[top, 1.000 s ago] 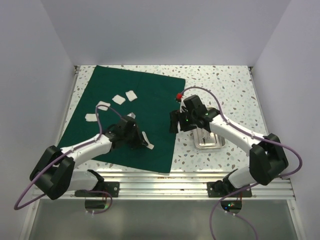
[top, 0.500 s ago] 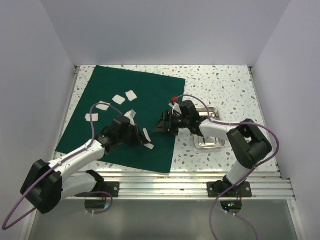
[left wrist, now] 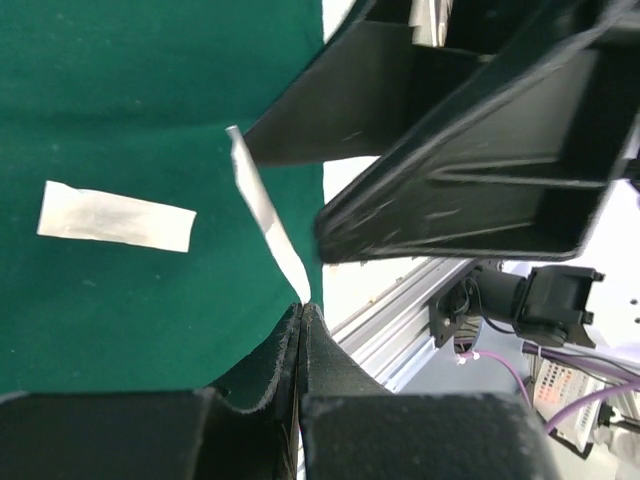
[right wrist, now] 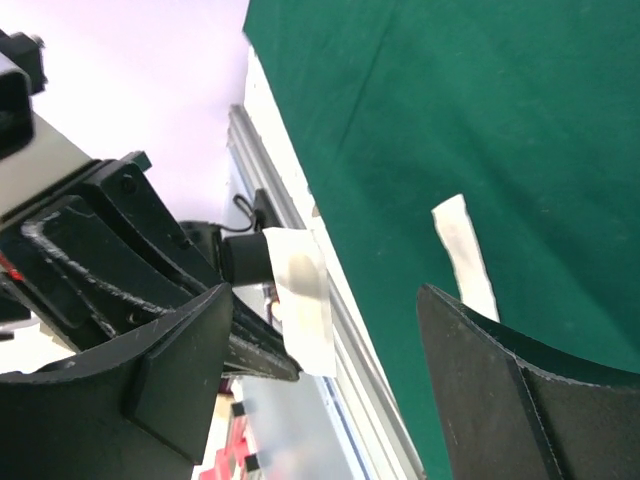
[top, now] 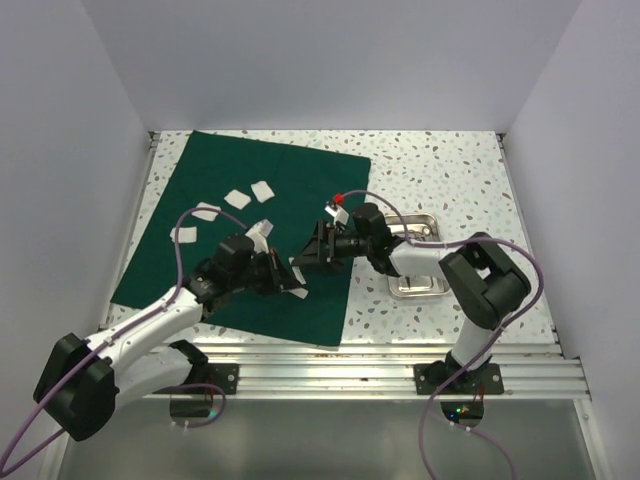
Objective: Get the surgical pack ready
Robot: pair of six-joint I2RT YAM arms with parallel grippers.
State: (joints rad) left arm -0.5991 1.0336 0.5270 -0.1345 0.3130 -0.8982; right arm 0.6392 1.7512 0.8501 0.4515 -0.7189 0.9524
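Observation:
The dark green drape lies spread flat on the table's left half, with several white gauze squares on its far left part. My left gripper hovers over the drape's near right corner. It is shut on a gauze strip pinched at its tip. My right gripper reaches left over the drape edge and stands open, fingers on either side of that held gauze. Another gauze piece lies on the drape below. The steel tray sits right of the drape.
The right forearm crosses above the tray's left part. An aluminium rail runs along the table's near edge by the arm bases. White walls close in the table at the back and on both sides.
The right gripper has swung left from beside the tray to over the drape edge, meeting the left gripper. The left gripper rose slightly, still shut on the gauze.

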